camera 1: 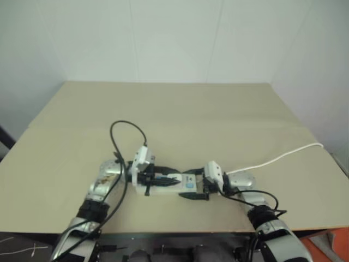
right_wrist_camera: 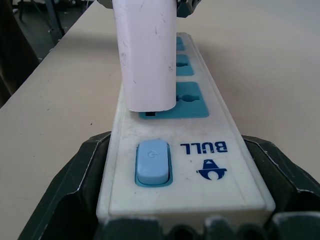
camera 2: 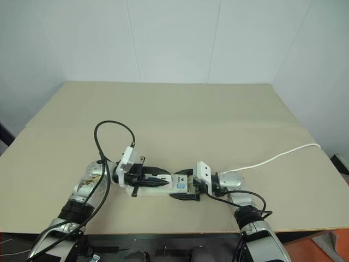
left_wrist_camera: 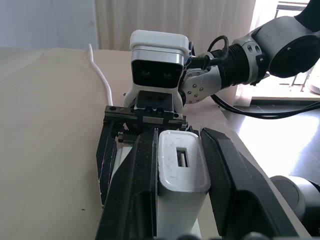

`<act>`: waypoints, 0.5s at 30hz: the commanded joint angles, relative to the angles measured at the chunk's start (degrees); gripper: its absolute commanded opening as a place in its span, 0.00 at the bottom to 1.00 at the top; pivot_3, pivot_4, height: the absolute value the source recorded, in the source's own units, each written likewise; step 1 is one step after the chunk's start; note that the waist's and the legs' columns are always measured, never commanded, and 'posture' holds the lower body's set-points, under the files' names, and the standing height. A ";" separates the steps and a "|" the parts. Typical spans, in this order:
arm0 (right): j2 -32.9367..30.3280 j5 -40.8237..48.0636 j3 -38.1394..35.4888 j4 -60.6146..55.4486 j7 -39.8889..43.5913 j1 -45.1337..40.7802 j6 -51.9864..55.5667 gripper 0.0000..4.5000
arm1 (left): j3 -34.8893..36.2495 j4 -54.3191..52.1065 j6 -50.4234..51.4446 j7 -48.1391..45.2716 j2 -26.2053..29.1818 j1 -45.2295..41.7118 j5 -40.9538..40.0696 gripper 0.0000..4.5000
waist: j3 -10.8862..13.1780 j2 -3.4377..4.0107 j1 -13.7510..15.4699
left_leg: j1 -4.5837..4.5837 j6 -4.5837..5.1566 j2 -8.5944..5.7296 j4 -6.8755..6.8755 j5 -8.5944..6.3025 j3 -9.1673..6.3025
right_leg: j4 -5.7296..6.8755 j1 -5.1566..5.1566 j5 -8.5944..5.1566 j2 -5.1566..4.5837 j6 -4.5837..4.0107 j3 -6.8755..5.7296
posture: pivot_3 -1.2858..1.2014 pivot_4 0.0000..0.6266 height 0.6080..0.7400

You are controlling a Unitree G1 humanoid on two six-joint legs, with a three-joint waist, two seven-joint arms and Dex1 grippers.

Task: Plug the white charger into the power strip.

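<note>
The power strip [right_wrist_camera: 220, 170] lies flat near the table's front edge, its blue switch [right_wrist_camera: 152, 162] nearest my right wrist camera. My right gripper [camera 1: 192, 184] is shut on that switch end, one black finger [right_wrist_camera: 82, 170] on each long side. The white charger [right_wrist_camera: 147, 55] stands upright over the socket next to the switch, its lower end at the blue face. My left gripper [camera 1: 173, 177] comes from the left and is shut on the white charger [left_wrist_camera: 182, 170], its fingers [left_wrist_camera: 142, 175] pressed to both sides. Whether the prongs are in the socket is hidden.
The strip's thin white cable [camera 1: 272, 161] runs right across the tan table [camera 1: 180, 109] to its right edge. A black cable loop [camera 1: 128, 128] rises from my left arm. White walls close in behind and to the right. An orange thing [camera 1: 332, 245] sits below the table's front right corner.
</note>
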 commanded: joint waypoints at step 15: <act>-1.08 -1.07 0.78 0.67 0.28 1.96 1.11 0.78 | -5.29 8.11 3.06 0.26 2.02 1.38 5.72 0.23 | -0.38 0.26 -0.06 | 0.05 0.00 0.00 -0.03 0.00 0.00 | -0.02 0.03 -0.05 0.01 -0.04 0.00 | 0.52 0.24 1.00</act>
